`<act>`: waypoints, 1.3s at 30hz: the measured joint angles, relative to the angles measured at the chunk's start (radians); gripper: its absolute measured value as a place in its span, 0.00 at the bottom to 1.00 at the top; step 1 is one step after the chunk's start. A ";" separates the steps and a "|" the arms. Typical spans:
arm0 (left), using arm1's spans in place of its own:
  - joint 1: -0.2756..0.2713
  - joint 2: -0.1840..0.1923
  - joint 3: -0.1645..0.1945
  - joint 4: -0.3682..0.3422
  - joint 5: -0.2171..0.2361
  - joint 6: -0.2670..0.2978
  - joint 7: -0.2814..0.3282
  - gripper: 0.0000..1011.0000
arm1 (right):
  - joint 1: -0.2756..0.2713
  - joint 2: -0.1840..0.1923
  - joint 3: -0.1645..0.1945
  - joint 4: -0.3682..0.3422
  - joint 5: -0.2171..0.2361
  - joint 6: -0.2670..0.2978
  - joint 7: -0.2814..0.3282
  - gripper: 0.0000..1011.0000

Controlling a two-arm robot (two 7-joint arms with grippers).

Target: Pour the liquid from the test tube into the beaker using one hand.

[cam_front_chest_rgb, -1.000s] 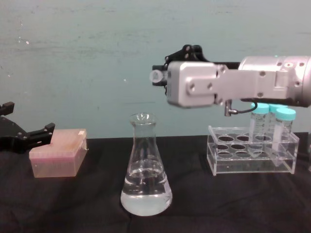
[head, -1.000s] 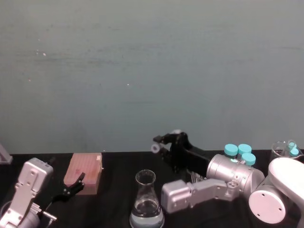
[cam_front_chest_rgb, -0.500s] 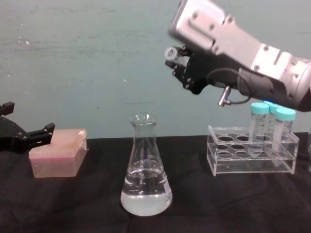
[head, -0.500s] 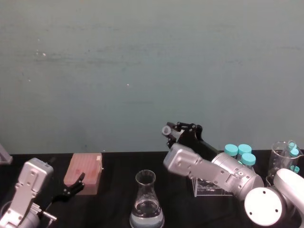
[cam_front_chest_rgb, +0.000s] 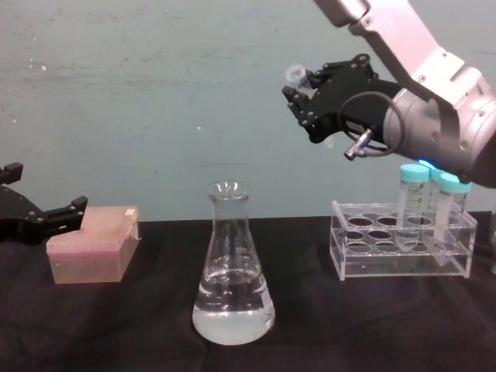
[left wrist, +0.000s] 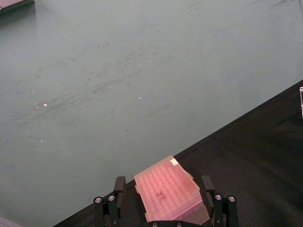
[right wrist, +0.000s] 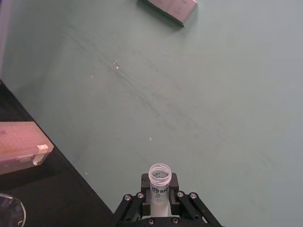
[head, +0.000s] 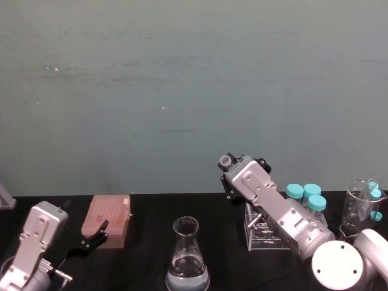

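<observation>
The beaker [cam_front_chest_rgb: 232, 271] is a clear conical flask standing mid-table, with clear liquid [cam_front_chest_rgb: 232, 316] in its wide base; it also shows in the head view [head: 187, 257], and its rim [right wrist: 8, 208] at the edge of the right wrist view. My right gripper [cam_front_chest_rgb: 304, 94] is shut on the test tube [cam_front_chest_rgb: 295, 74], held high above the table, up and to the right of the flask's mouth. The tube's open rim [right wrist: 159, 174] points upward, slightly tilted. I cannot tell whether any liquid is in the tube. My left gripper [cam_front_chest_rgb: 46, 221] rests open at the table's left.
A pink tip box [cam_front_chest_rgb: 93, 246] lies just in front of the left gripper. A clear acrylic rack [cam_front_chest_rgb: 399, 252] with teal-capped tubes [cam_front_chest_rgb: 413, 201] stands at the right, under the right arm. A small glass beaker [head: 361, 203] sits at the far right.
The right arm has turned the test tube from lying sideways near the flask's mouth to rim-up, and carried it right and higher. The left arm has not moved.
</observation>
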 joint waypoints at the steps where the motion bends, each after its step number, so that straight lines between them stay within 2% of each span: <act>1: 0.000 0.000 0.000 0.000 0.000 0.000 0.000 0.99 | -0.010 -0.009 0.013 -0.009 0.011 0.015 0.000 0.22; 6: 0.000 0.000 0.000 0.000 0.000 0.000 0.000 0.99 | -0.048 -0.041 0.067 -0.047 0.063 0.069 0.002 0.22; 13: 0.000 0.000 0.000 0.000 0.000 0.000 0.000 0.99 | -0.083 -0.073 0.124 -0.084 0.124 0.125 0.015 0.22; 26: 0.000 0.000 0.000 0.000 0.000 0.000 0.000 0.99 | -0.099 -0.099 0.165 -0.078 0.158 0.179 0.018 0.22; 39: 0.000 0.000 0.000 0.000 0.000 0.000 0.000 0.99 | -0.086 -0.111 0.194 -0.032 0.189 0.182 0.022 0.22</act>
